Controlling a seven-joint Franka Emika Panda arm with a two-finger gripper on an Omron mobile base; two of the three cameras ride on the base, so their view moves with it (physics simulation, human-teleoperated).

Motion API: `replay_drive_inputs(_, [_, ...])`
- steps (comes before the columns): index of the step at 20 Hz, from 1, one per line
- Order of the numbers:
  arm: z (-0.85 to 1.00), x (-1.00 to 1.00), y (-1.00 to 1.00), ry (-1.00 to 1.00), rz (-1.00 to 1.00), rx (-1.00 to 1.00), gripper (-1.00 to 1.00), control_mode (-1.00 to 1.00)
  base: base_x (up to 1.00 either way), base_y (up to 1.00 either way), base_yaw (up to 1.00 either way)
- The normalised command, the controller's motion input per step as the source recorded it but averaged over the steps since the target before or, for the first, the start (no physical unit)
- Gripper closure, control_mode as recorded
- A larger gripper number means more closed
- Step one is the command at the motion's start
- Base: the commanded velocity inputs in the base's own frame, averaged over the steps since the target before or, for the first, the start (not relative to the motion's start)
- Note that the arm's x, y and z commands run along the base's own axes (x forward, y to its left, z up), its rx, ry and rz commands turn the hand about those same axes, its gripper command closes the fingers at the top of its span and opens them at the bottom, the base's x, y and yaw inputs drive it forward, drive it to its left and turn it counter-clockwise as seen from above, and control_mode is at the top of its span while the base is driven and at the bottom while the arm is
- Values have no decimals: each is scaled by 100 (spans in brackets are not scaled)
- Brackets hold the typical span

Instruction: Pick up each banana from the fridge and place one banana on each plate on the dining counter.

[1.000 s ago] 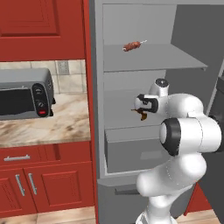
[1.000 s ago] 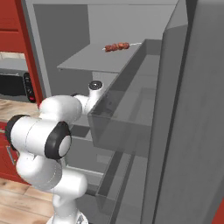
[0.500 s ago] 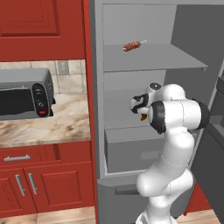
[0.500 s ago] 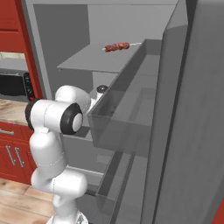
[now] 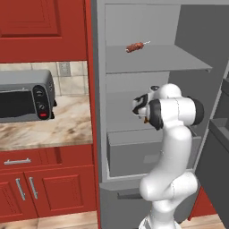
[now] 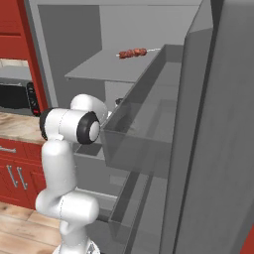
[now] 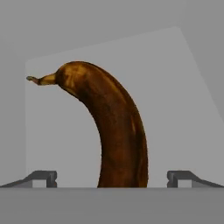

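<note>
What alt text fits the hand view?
A dark brown overripe banana lies on a pale grey fridge shelf, curving up to a stem at upper left. The open tool frames it, one dark fingertip on each side, not touching.

Red cabinets (image 5: 31,188) with metal bar handles line the wall, an upper red cabinet (image 5: 42,27) above them. Between lies a beige marbled countertop (image 5: 49,129) carrying a grey toaster oven (image 5: 24,95), backed by a tiled backsplash (image 5: 71,78) with a wall outlet (image 5: 65,68). The floor (image 6: 20,228) is light wooden planks.
</note>
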Motion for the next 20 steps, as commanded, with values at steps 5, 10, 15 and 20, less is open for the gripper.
replay_drive_inputs(5, [-33, 30, -2, 5, -3, 0, -100, -100, 0, 0, 0])
replay_drive_inputs(10, [-30, 24, -1, 4, -3, 0, 100, -100, 0, 0, 0])
replay_drive_inputs(15, [-32, 2, -2, 3, 0, 0, 100, -100, 0, 0, 0])
replay_drive_inputs(20, [-15, -4, 0, 3, 0, 0, 100, -100, 0, 0, 0])
